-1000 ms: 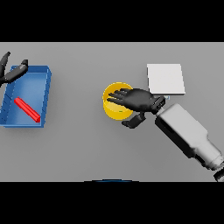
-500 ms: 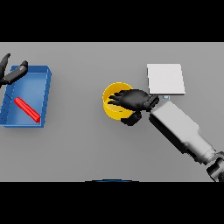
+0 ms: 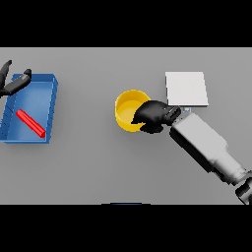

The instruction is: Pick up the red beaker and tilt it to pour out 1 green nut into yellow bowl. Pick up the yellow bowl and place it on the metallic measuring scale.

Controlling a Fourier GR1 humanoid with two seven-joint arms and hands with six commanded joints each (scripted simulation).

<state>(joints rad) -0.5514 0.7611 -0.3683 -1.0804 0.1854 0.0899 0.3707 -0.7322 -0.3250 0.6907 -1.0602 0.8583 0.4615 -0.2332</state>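
The yellow bowl sits at the table's middle. My right hand covers its right rim with fingers curled over the edge, gripping it. The metallic measuring scale, a flat pale square, lies just up and right of the bowl. A red beaker lies on its side inside a blue tray at the left. My left hand hovers at the tray's upper left corner with fingers spread. No green nut shows; the bowl's inside looks plain yellow where visible.
The blue tray's raised walls stand at the far left. The right forearm slants across the lower right of the table.
My right hand has closed its fingers over the bowl's right rim and its wrist has shifted slightly right. The left hand stayed essentially where it was.
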